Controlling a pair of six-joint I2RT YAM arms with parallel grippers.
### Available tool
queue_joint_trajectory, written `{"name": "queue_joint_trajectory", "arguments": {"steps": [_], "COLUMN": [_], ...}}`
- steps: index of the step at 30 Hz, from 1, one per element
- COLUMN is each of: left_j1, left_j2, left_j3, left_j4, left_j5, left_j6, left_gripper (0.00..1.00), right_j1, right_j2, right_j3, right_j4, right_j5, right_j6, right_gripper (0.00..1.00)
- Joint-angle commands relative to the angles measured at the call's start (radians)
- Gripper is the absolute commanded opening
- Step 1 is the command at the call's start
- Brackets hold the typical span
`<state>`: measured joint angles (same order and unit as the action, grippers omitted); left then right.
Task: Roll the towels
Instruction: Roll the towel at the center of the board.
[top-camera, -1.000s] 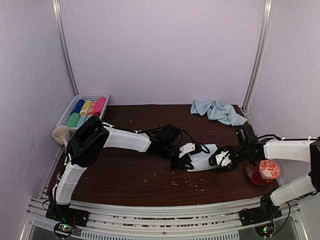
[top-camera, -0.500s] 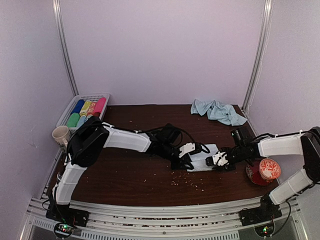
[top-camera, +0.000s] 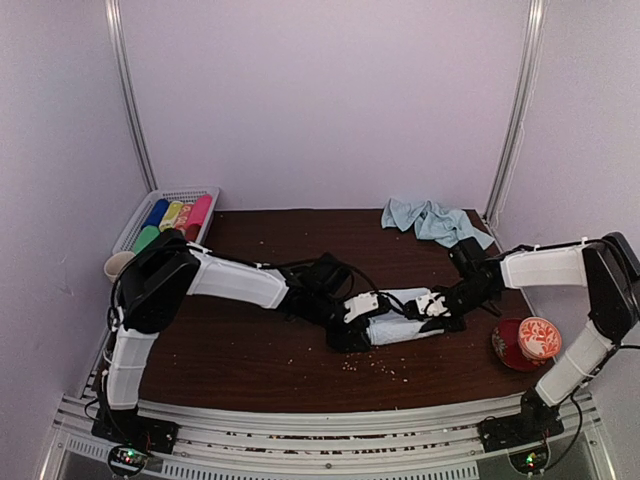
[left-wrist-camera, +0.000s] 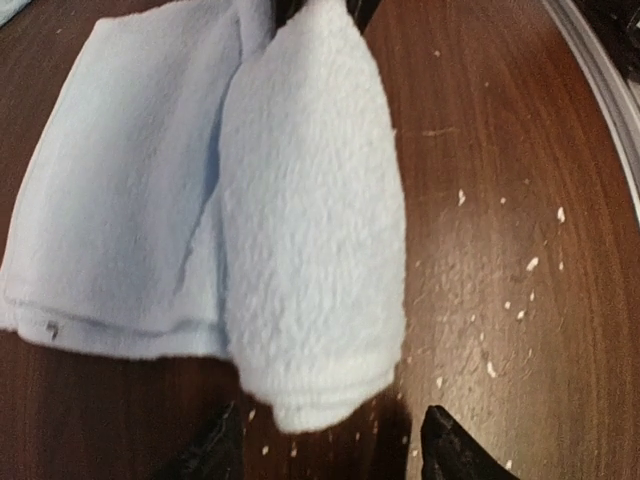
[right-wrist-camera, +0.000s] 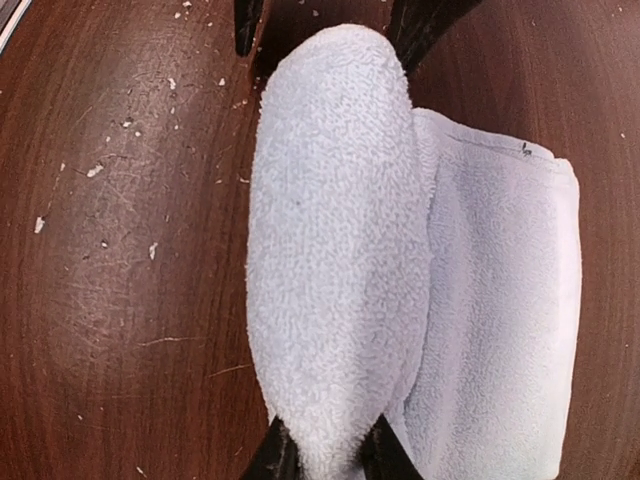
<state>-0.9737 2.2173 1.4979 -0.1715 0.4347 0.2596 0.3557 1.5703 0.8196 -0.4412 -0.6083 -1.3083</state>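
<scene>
White arm shells (top-camera: 240, 283), black joints (top-camera: 165, 290)

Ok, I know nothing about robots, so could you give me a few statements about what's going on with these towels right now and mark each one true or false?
1. The middle towel is partly rolled, with a flat part beside the roll. True.
2. The other towel lies neatly folded. False: it lies crumpled at the back right.
3. The right gripper pinches one end of the roll. True.
4. The left gripper is clamped on the roll. False: its fingers stand apart, either side of the roll's other end.
5. The basket is empty. False: it holds coloured rolls.
</scene>
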Motion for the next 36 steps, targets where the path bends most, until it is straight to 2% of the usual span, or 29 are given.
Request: {"name": "queue_joint_trajectory", "arguments": {"steps": [1,7,12,18,28,31,34,36], "left_j1": [-0.005,-0.076,-0.141,-0.167,-0.176,-0.175,-0.176,-0.175], "left_j2": [-0.118,-0.181,-0.165,-0.131,-0.013,-0.003,0.005,0.01], "left_j3": [-0.078,-0.173,-0.182,-0.165,-0.101,-0.099,-0.094,-0.086], "left_j4": [0.028,0.193,0.265,0.338,0.354,0.363,0.359,0.342], "left_j5": [-0.153,-0.305,-0.403,-0.466,-0.509,-0.513,-0.497,-0.475], "left_j6": [0.018,0.083,0.158,0.214,0.295,0.304,0.312,0.319], "left_gripper": [0.63,0.73,0.79,0.81,0.76,0.72,0.62,0.48], "right_j1": [0.001,0.0,-0.012,-0.021,-0.066,-0.07,-0.073,-0.075], "right_j2": [0.064,0.178,0.279,0.344,0.383,0.394,0.399,0.402], "right_j3": [0.062,0.182,0.296,0.365,0.406,0.411,0.415,0.419], "right_j4": [-0.18,-0.318,-0.438,-0.549,-0.599,-0.609,-0.61,-0.615], "right_j5": [-0.019,-0.034,-0.082,-0.11,-0.131,-0.131,-0.13,-0.131], "right_j6": [0.022,0.068,0.104,0.099,0.116,0.113,0.117,0.119], "right_gripper": [0.17,0.18,0.18,0.16,0.17,0.17,0.19,0.2]}}
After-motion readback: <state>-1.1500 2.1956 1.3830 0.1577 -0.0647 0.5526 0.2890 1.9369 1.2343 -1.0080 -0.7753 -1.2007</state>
